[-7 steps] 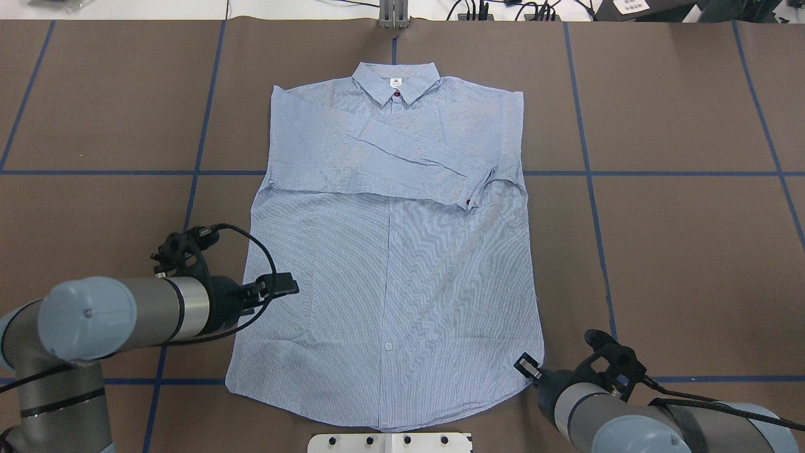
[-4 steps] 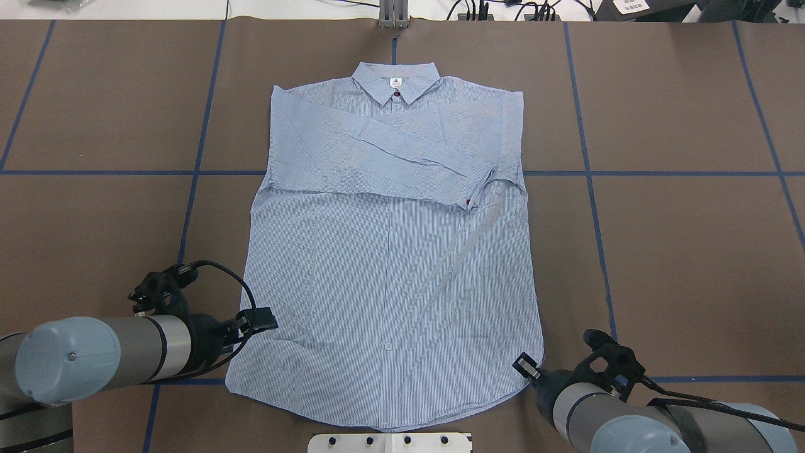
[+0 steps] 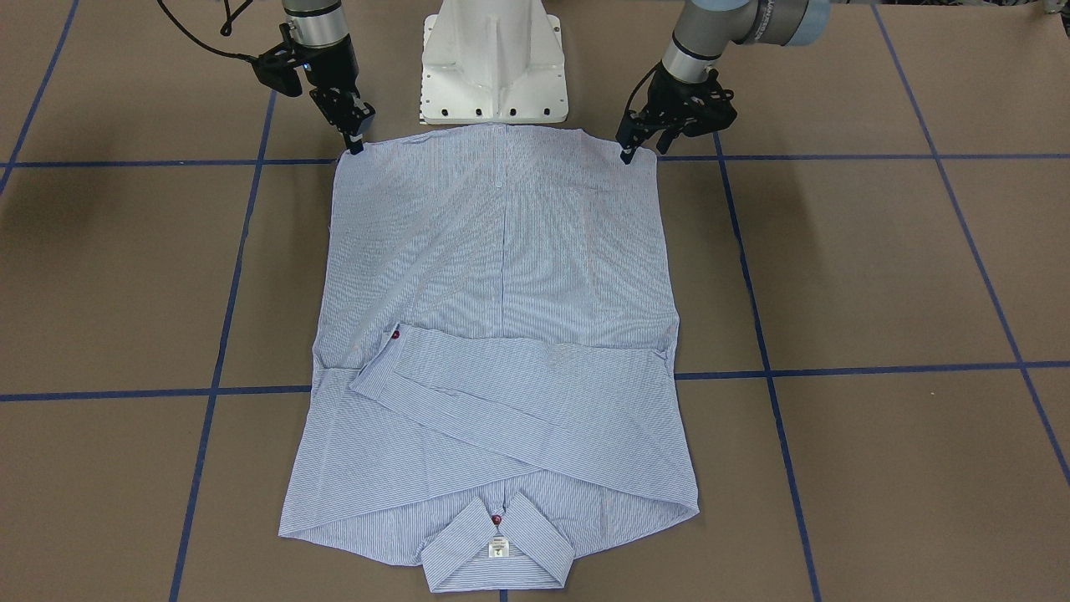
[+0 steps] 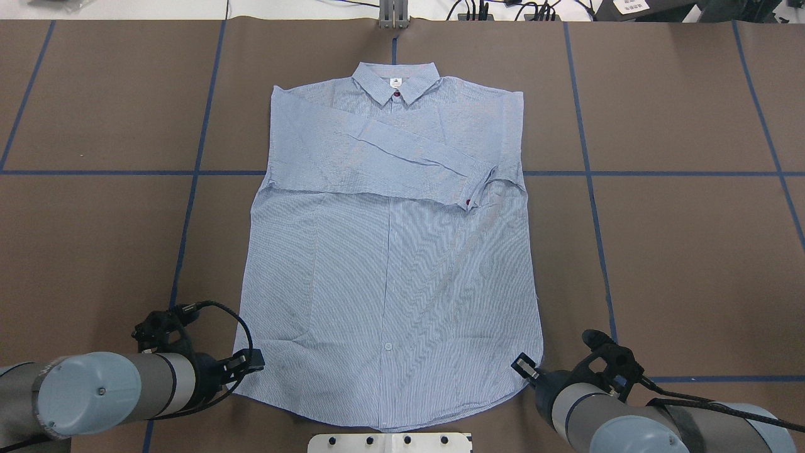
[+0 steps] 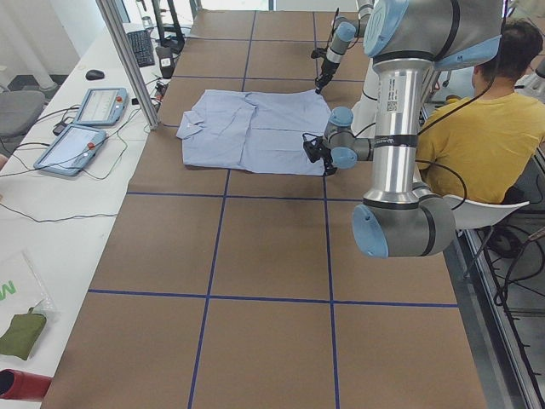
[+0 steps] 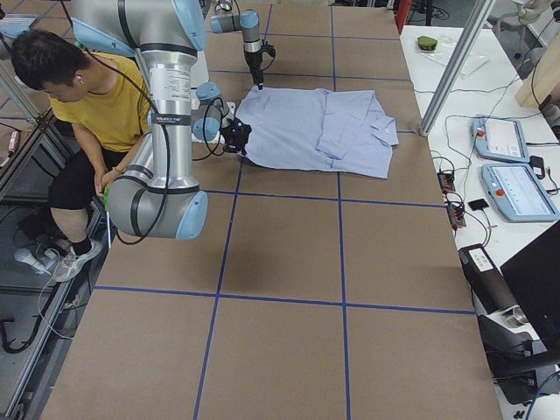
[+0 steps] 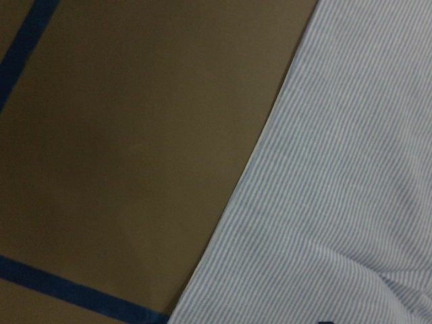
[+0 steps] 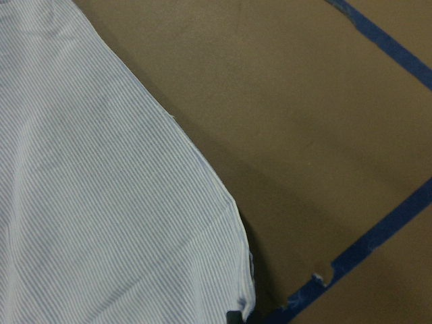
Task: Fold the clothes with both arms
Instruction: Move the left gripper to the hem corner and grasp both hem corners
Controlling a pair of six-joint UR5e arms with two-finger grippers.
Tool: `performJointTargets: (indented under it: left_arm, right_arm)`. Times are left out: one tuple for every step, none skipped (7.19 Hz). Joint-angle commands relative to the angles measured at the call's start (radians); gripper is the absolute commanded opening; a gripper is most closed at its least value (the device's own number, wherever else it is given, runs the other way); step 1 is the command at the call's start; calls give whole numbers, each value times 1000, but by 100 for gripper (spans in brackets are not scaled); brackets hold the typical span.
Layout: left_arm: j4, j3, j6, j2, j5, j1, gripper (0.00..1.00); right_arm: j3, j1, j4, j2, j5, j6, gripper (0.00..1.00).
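In the front-facing view the shirt (image 3: pixel 501 276) is recorded flat on the table (image 3: pixel 878 267), sleeves folded over the chest and collar far from the robot, with the left gripper (image 3: pixel 625 153) and right gripper (image 3: pixel 354 140) placed at the near hem corners. In the overhead and wrist views, jaw opening and any hold on cloth cannot be told. The hem grasp is judged not yet in hand; next, both corners must be pinched and carried evenly toward the collar.

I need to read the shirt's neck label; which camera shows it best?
Exterior front-facing: the neck label lies nearest that camera, largest and unobstructed. Overhead exterior shows only a tiny white spot. Side views: too small to tell; the wrist cameras show only shirt hem.
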Motion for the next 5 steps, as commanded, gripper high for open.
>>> performJointTargets:
  left_arm:
    - [5, 9, -2, 1, 0, 6, 74]
    - [5, 10, -2, 1, 0, 6, 69]
    - [5, 9, -2, 1, 0, 6, 64]
    - [5, 10, -9, 2, 0, 6, 54]
    - [8, 10, -12, 2, 2, 6, 42]
  right_arm:
    - [-1, -1, 1, 0, 0, 0, 0]
    - [-1, -1, 0, 0, 0, 0, 0]
    - [0, -1, 1, -1, 0, 0, 0]
    - [-1, -1, 1, 0, 0, 0, 0]
    - [-1, 1, 1, 2, 0, 0, 0]
